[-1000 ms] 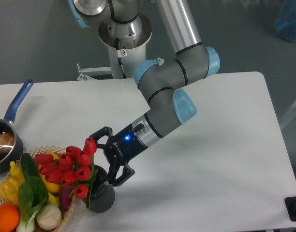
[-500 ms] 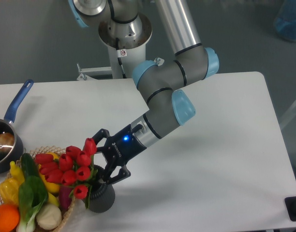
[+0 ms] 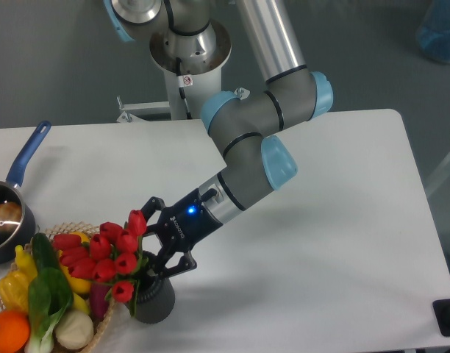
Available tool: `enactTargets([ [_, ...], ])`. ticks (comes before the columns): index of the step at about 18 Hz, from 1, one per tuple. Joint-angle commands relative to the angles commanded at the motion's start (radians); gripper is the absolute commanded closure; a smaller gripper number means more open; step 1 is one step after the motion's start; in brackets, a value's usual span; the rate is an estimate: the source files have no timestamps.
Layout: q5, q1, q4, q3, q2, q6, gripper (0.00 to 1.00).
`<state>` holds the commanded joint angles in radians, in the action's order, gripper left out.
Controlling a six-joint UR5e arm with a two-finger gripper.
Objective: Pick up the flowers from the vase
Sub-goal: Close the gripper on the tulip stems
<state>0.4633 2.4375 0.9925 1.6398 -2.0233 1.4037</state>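
The flowers (image 3: 109,252), a bunch of red tulip buds with green leaves, stand in the dark grey vase (image 3: 156,300) near the table's front left. They lean left over the basket. My gripper (image 3: 151,262) reaches in from the right, just above the vase's mouth. Its two black fingers have closed in on the stems below the buds. The stems themselves are mostly hidden by the fingers and leaves.
A wicker basket (image 3: 101,332) of yellow, green and orange vegetables touches the vase on its left. A dark saucepan (image 3: 6,223) with a blue handle sits at the left edge. The table's front edge runs close below the vase.
The fingers stood wide open a second ago and have since drawn together around the flower stems. Arm, vase and flowers have barely shifted.
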Motion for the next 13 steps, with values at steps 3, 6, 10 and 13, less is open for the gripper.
enactTargets([
  [3, 0.000, 0.000, 0.000, 0.003, 0.000, -0.006, 0.67],
  [6, 0.000, 0.000, 0.000, 0.003, 0.000, -0.008, 0.67],
  [10, -0.002, 0.002, 0.000, 0.003, 0.000, -0.009, 0.68],
  [13, -0.005, 0.003, 0.000, 0.003, 0.000, -0.009, 0.68],
])
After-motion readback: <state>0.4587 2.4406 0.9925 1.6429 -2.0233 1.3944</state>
